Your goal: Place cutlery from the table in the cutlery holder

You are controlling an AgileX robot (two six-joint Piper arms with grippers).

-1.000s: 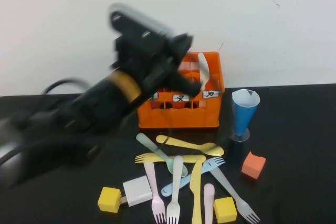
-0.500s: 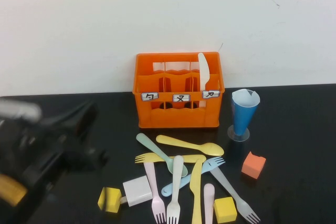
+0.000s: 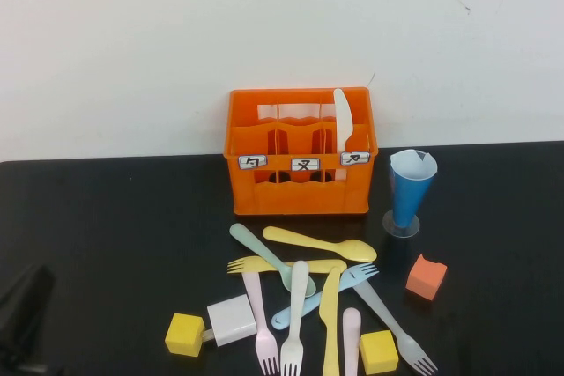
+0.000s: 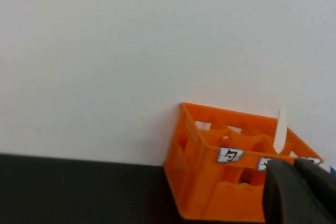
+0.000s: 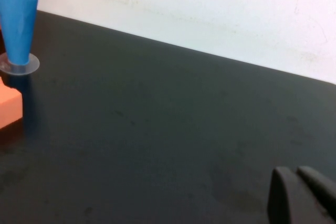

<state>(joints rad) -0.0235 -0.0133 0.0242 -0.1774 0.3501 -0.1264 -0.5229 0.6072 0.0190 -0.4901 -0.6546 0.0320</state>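
Observation:
The orange cutlery holder [image 3: 301, 182] stands at the back middle of the black table [image 3: 115, 217]. A white knife [image 3: 342, 121] stands upright in its right rear compartment. Several pastel pieces lie in a pile in front of it, among them a yellow spoon [image 3: 317, 242], a mint spoon [image 3: 264, 254], a pink fork [image 3: 258, 314] and a yellow knife [image 3: 330, 314]. My left gripper [image 4: 295, 165] is shut and empty, drawn back to the front left corner [image 3: 22, 310]; the holder [image 4: 220, 182] shows in its wrist view. My right gripper [image 5: 296, 171] is shut and empty over bare table, out of the high view.
A blue cone cup [image 3: 411, 187] stands right of the holder and also shows in the right wrist view [image 5: 18, 14]. An orange block [image 3: 426, 276], two yellow blocks [image 3: 184, 334] [image 3: 377, 351] and a white charger cube [image 3: 231, 320] lie around the pile.
My left arm has pulled back from the holder to the front left corner, nearly out of the high view. The white knife stays standing in the holder.

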